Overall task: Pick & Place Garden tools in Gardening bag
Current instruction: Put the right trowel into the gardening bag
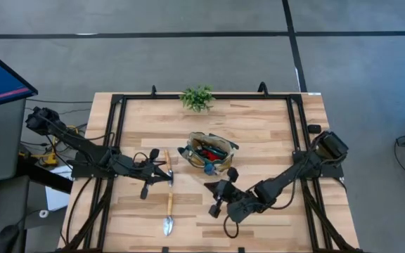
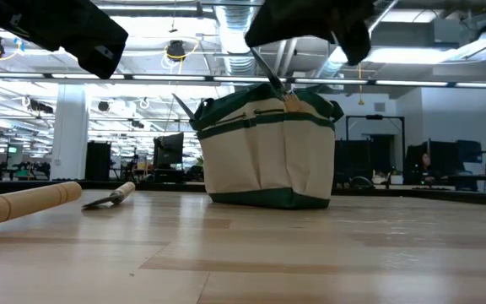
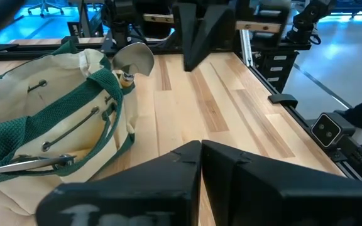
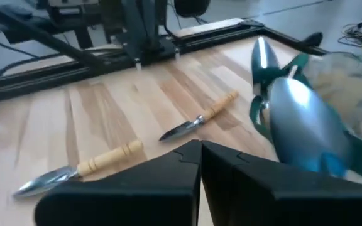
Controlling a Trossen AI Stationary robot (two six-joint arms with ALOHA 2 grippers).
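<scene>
The gardening bag (image 1: 208, 152), tan with green trim, stands upright on the table's middle with tools sticking out of its mouth, among them a silver trowel blade (image 3: 134, 59). Two wooden-handled silver trowels lie flat on the table left of the bag: a long one (image 1: 167, 205) and a small one (image 1: 166, 159). My left gripper (image 1: 167, 172) hovers shut above the trowels. My right gripper (image 1: 209, 187) hovers shut just in front of the bag's near side. Nothing sits between the fingers of either gripper (image 3: 201, 150) (image 4: 201, 147).
A leafy green plant (image 1: 197, 98) stands at the table's far edge. Black frame rails (image 1: 118, 133) run along the left, right and far sides. Bare wood lies near the front edge and right of the bag.
</scene>
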